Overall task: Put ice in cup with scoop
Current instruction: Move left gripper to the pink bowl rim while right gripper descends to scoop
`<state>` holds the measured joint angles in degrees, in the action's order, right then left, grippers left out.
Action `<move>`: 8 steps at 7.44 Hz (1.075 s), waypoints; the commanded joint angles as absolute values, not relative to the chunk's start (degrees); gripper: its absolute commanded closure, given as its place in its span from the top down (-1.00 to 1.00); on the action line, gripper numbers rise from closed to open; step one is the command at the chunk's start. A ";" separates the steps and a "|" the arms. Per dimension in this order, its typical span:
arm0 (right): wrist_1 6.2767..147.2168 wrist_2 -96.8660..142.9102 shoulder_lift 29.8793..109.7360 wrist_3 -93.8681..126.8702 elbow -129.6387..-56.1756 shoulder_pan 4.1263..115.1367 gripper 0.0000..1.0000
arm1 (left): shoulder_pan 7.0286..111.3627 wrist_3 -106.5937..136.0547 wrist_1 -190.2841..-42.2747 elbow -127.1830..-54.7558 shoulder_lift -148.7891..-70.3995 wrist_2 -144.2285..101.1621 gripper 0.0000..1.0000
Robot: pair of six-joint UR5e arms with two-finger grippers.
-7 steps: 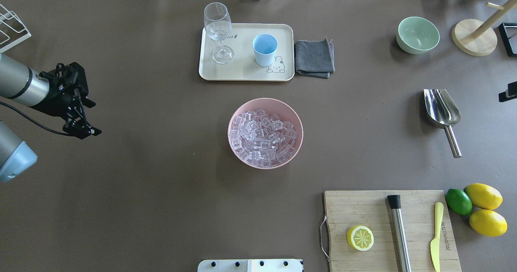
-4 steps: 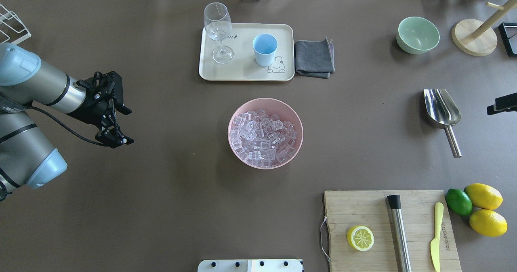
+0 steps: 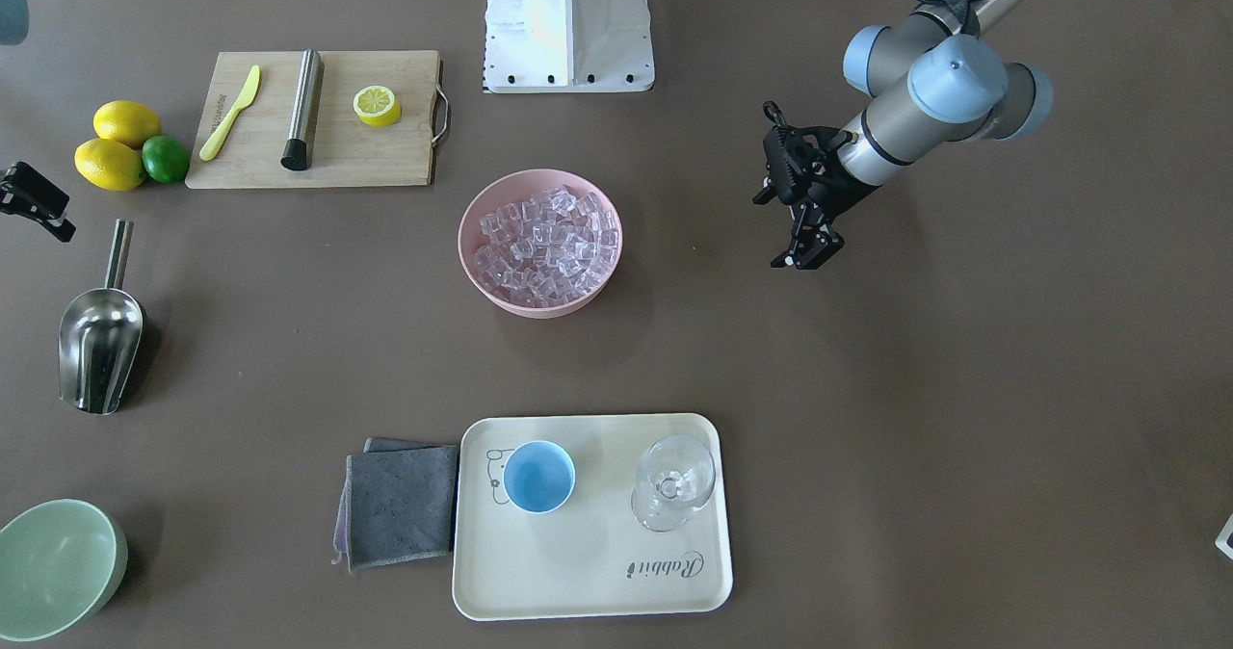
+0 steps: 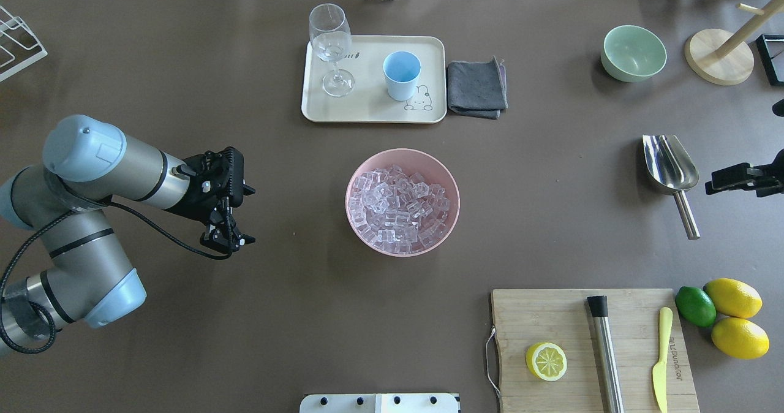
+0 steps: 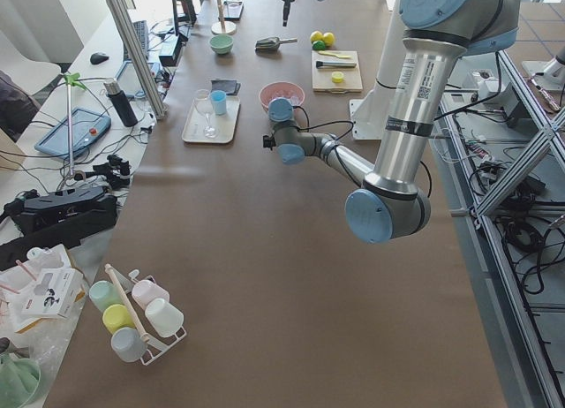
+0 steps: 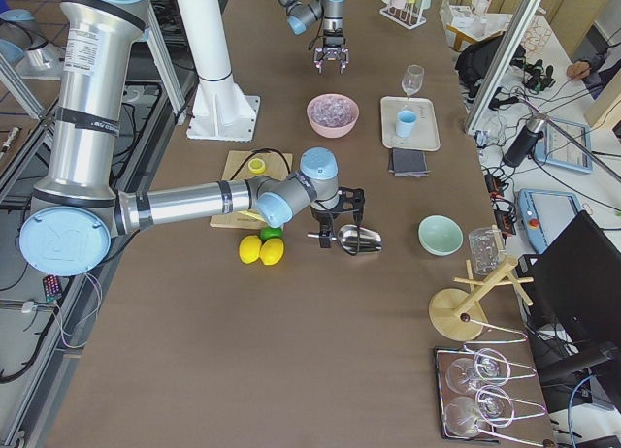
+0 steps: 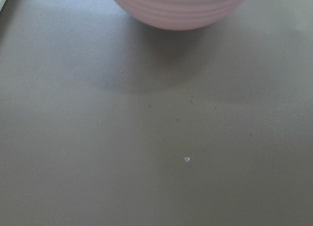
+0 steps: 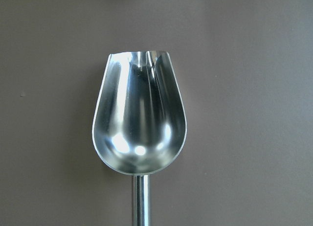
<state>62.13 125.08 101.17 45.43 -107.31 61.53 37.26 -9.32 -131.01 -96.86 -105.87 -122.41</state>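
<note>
Overhead exterior: my left gripper [image 4: 225, 239] hangs tilted down at nine o'clock of the pink bowl [image 4: 404, 155], fingers spread, grasping nothing, well apart from its rim. My right gripper [image 4: 719, 181] sits at three o'clock of the scoop [image 4: 670, 165]; I cannot tell its grip. Ice [image 4: 398, 208] fills the bowl. The cup [image 4: 402, 76] stands on the tray [image 4: 367, 103] at twelve.

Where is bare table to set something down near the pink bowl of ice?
Bare table lies between the pink bowl and the cream rectangular tray, and between that bowl and the shiny steel scoop. The corner with the bamboo cutting board, yellow lemons and green lime is crowded.
</note>
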 commanded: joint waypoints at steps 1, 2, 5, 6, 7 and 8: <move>61.53 120.61 101.16 49.89 -107.31 56.19 0.96 | 33.49 -9.49 -132.89 -96.59 -108.44 -116.03 0.98; 59.44 117.89 101.25 53.75 -107.31 53.38 0.96 | 32.18 -9.93 -132.89 -96.50 -109.07 -113.23 0.98; 53.30 114.35 101.51 57.21 -104.44 49.93 0.96 | 29.72 -10.81 -132.80 -94.31 -112.85 -109.51 0.98; 50.39 113.39 101.69 60.18 -103.54 49.14 0.93 | 28.40 -10.81 -132.54 -93.87 -114.59 -109.42 0.98; 50.19 110.59 102.39 60.90 -103.54 47.74 0.93 | 27.08 -10.72 -132.37 -92.56 -115.83 -109.25 0.98; 49.05 109.78 102.48 62.47 -103.54 46.85 0.93 | 27.51 -10.81 -132.28 -92.11 -116.01 -109.25 0.98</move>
